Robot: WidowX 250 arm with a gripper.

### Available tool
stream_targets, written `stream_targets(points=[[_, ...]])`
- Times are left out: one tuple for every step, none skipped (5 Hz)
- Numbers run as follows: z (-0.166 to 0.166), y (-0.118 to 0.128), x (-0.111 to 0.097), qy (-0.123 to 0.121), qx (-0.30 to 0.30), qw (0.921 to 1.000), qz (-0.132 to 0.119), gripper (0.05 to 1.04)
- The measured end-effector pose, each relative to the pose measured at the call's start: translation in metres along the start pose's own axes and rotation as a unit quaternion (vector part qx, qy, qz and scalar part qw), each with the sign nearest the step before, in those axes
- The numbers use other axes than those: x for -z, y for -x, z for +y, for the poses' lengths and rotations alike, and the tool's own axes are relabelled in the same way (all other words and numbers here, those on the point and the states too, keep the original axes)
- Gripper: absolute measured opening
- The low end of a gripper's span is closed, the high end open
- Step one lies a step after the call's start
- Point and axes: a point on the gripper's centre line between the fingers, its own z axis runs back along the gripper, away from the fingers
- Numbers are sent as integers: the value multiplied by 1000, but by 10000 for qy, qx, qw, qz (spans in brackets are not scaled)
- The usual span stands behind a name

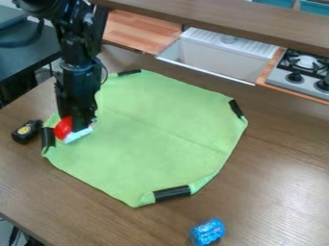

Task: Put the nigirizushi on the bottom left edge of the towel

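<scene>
- Camera view: black arm point(78, 72) comes in from the upper left and hangs roughly vertical over the left side of the green towel point(147, 134).
- Gripper point(81, 126) is low, right at the nigirizushi point(63, 129). Can't tell from here if it's open or closed, or if it has a grip.
- Nigirizushi: red part to the left, white part to the lower right, gripper partly in front of it. Sits at the towel's left edge, just beside the left tape strip point(48, 138). Can't tell if it rests on the cloth or is slightly off it.
- Towel lies spread on the brown wooden table point(276, 178), faint crease across it. More black tape at the back point(129, 72), right point(236, 109) and front point(172, 193).
- Tape measure point(27, 131), black with yellow, on the table near the left tape strip, off the cloth.
- Blue cylinder point(208, 232) on its side on the table, off the towel's front, toward the right.
- Behind: white sink point(225, 60) set into wooden counter point(141, 31), stove point(298, 74) to its right, brown ledge point(225, 19) running across above.
- Dark tabletop point(19, 45) at upper left.
</scene>
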Motion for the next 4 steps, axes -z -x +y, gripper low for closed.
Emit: stream_targets(points=[[-4, 1, 5, 22, 55, 9999, -108, 882], [2, 5, -6, 4, 76, 9998, -163, 1010], [11, 4, -29, -74, 221, 9995, -217, 1005], [27, 2, -58, -22, 210, 9989, -417, 999]])
